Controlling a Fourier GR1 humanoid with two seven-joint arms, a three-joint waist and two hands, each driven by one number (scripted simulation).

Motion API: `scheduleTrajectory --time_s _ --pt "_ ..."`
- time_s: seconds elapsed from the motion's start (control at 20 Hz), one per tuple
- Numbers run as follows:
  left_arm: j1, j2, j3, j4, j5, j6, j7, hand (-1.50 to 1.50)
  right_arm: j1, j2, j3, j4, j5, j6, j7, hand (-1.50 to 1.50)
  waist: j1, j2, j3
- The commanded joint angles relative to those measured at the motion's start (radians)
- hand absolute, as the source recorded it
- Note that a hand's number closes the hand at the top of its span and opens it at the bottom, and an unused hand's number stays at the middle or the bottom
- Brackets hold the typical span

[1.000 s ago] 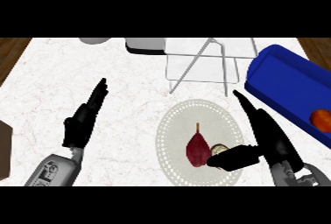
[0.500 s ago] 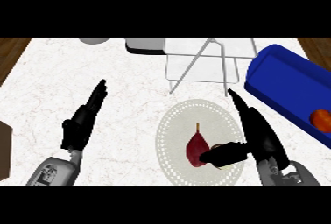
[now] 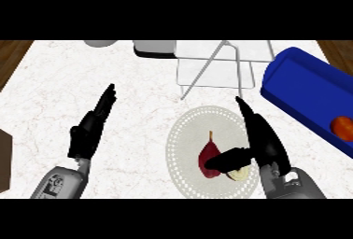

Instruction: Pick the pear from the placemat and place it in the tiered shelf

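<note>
A dark red pear (image 3: 208, 155) lies on the round white lace placemat (image 3: 185, 140), stem pointing away from me. My right hand (image 3: 260, 139) is over the placemat's right side, fingers straight, thumb reaching left onto the pear's near end. Under the thumb sits a small pale object (image 3: 238, 174), partly hidden. The tiered shelf (image 3: 215, 65), a white wire-frame rack, stands at the counter's back, beyond the placemat. My left hand (image 3: 88, 130) rests open on the counter at left, fingers straight.
A big blue tray (image 3: 307, 93) holding an orange fruit (image 3: 342, 127) lies at the right edge. A grey box (image 3: 155, 48) and a grey bowl (image 3: 101, 43) sit at the back. Dark wood shows at the counter's left edge.
My right hand has slid left over the placemat, and its thumb has come onto the pear's near end. The left hand has not moved.
</note>
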Motion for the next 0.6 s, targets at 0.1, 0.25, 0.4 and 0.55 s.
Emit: scheduleTrajectory --time_s 0.1,0.25,0.4,0.55 --pt "-0.023 -0.022 0.022 0.036 -0.016 -0.024 -0.009 0.00 0.004 0.089 0.015 0.074 0.077 -0.001 0.100 -1.50 0.000 0.001 0.000" --pt "0.013 -0.006 0.036 0.005 -0.008 -0.046 -0.016 0.00 0.089 0.057 0.008 -0.003 0.063 0.049 0.110 -1.50 -0.004 -0.001 0.000" --pt "-0.027 0.013 0.080 -0.020 0.005 -0.076 0.034 0.00 0.014 0.116 -0.020 0.074 0.093 0.064 0.109 -1.50 0.001 0.000 0.000" --pt "-0.006 -0.048 0.045 0.048 -0.044 -0.047 -0.040 0.00 0.010 0.112 -0.050 0.054 0.083 0.113 0.123 -1.50 -0.003 0.000 0.000"
